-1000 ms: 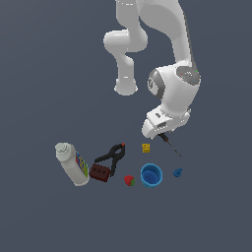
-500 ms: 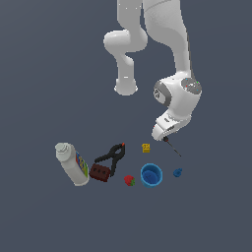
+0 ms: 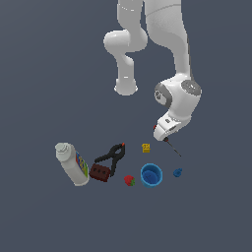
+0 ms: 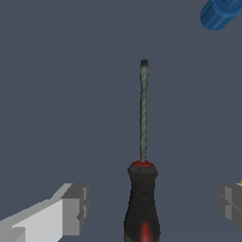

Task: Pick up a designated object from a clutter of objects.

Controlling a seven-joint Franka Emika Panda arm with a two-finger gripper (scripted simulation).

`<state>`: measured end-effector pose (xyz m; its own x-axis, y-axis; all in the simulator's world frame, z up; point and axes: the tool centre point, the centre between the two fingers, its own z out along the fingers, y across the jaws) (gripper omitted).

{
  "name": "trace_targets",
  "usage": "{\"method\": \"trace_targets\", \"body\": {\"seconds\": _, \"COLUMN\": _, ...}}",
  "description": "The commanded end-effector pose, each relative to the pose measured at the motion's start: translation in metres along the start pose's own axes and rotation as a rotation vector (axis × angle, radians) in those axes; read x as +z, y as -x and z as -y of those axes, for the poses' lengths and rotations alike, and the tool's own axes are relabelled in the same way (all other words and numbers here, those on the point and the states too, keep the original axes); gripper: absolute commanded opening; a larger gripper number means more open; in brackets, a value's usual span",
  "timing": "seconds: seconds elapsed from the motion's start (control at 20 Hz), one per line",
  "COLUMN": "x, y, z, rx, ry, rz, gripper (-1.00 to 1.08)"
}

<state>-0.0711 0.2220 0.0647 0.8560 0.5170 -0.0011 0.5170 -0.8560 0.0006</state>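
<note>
The screwdriver point(image 4: 141, 203) lies flat on the grey floor, its red-and-black handle between my fingers and its thin dark shaft point(image 4: 143, 108) pointing away. My gripper point(image 4: 151, 205) is open, with one finger point(image 4: 71, 210) and the other finger point(image 4: 230, 201) on either side of the handle and clear of it. In the exterior view the gripper point(image 3: 161, 132) hangs low over the handle end, and the shaft point(image 3: 173, 147) sticks out toward the small blue piece point(image 3: 177, 172).
The clutter spreads to the exterior view's left: yellow block point(image 3: 146, 147), blue cup point(image 3: 151, 175), strawberry point(image 3: 129, 180), black clamp point(image 3: 112, 157), dark-red block point(image 3: 99, 172), white bottle point(image 3: 72, 163). The wrist view catches the blue piece point(image 4: 220, 12).
The arm has come down and shifted slightly toward the exterior view's right, bringing the gripper low over the screwdriver's handle. None of the objects has moved.
</note>
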Motion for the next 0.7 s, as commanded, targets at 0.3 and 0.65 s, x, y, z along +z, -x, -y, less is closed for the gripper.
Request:
{"method": "trace_targets", "body": {"seconds": 0.3, "x": 0.028, "y": 0.001, "z": 0.001, "rx": -0.001, "ry": 0.000, "rz": 0.000, "gripper": 1.00}}
{"method": "trace_targets", "body": {"seconds": 0.65, "x": 0.049, "y": 0.001, "z": 0.001, "rx": -0.002, "ry": 0.000, "rz": -0.001, "gripper": 1.00}}
